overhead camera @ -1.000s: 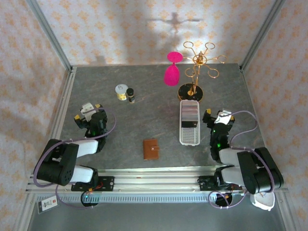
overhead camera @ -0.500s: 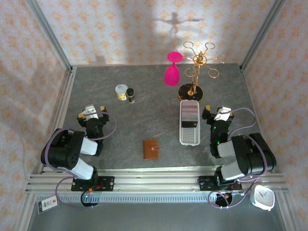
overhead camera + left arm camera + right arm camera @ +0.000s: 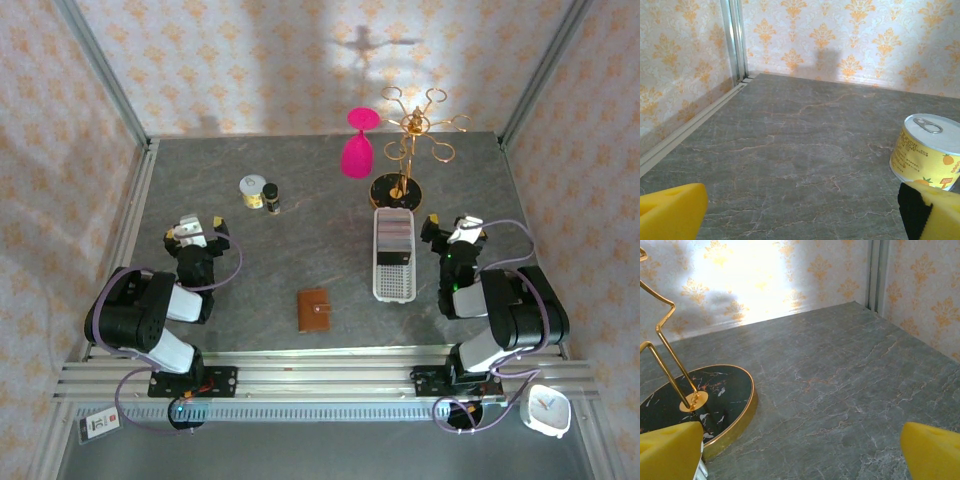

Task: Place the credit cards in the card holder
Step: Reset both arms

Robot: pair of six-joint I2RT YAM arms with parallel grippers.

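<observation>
The card holder [image 3: 315,310], a small reddish-brown wallet, lies shut on the table near the front, between the two arms. Pale credit cards [image 3: 394,232] are stacked in the far end of a long white perforated tray [image 3: 392,280]. My left gripper [image 3: 195,232] hovers low at the left, open, its yellow fingertips [image 3: 670,212] wide apart over bare table; midway lies my left gripper [image 3: 802,220]. My right gripper [image 3: 454,230] is just right of the tray, open and empty, and it points at the far right corner as the right gripper [image 3: 800,455].
A yellow-labelled can [image 3: 930,152] and a small dark bottle [image 3: 271,198] stand at the back left. A gold rack on a black round base [image 3: 695,400] and a pink glass [image 3: 357,152] stand behind the tray. Metal rails and papered walls bound the table.
Both arms have reached slightly further out. The right gripper has shifted slightly toward the far side. Wallet, tray and cards have not moved.
</observation>
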